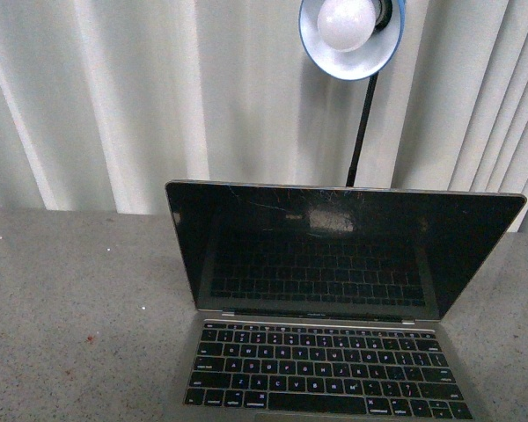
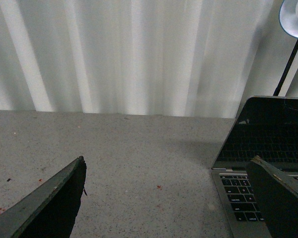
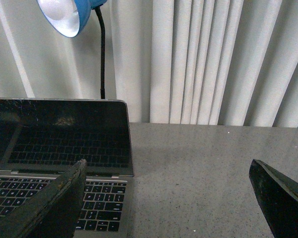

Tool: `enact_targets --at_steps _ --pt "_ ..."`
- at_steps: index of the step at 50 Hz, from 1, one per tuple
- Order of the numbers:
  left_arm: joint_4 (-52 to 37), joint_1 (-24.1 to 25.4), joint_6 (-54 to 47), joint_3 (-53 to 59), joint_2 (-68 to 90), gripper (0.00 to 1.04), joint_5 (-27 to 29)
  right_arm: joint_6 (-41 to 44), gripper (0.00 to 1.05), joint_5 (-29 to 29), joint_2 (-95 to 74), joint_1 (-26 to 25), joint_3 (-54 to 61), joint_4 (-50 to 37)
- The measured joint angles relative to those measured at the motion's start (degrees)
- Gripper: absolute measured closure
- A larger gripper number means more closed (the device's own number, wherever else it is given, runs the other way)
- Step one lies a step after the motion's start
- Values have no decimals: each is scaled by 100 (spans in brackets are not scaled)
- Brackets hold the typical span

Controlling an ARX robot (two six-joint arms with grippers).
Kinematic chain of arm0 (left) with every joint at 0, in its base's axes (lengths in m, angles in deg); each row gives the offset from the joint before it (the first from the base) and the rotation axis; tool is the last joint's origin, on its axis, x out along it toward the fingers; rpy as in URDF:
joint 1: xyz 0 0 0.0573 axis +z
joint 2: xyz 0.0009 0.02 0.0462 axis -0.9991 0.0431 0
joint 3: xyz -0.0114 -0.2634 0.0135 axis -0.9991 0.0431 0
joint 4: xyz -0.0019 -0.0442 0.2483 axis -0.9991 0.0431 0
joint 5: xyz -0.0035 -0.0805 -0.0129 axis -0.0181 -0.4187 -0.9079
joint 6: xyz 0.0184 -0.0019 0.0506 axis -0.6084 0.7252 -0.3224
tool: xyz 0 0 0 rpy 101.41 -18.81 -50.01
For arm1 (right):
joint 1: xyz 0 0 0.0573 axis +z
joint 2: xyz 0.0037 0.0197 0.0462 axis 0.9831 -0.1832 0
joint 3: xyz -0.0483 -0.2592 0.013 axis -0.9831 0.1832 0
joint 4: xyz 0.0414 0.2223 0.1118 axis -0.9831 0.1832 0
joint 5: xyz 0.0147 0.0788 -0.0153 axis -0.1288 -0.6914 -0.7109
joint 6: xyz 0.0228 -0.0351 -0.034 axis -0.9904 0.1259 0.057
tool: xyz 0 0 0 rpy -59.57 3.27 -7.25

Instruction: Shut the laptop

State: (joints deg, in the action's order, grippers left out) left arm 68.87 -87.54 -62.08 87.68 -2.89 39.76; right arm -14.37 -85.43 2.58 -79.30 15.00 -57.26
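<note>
The left gripper (image 2: 169,166) and the right gripper (image 3: 168,166) both hang with jaws wide apart and empty, one at each side of the laptop (image 1: 334,290), which stands open on the grey table (image 1: 70,299). Its lid looks thin, stiff and hinged, and the glossy scratched glass is likely fragile and slippery, so the metal top edge seems the safest place to push. Bare table lies on either side; the lamp (image 1: 352,35) pole rises behind the lid.
</note>
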Motion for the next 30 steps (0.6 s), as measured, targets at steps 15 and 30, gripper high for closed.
enact_targets --at_steps 15,30 --pt "0 0 0 0 0 7 -2 0 7 -2 0 0 0 0" --pt "0 0 0 2 0 7 0 0 7 0 0 0 0 0"
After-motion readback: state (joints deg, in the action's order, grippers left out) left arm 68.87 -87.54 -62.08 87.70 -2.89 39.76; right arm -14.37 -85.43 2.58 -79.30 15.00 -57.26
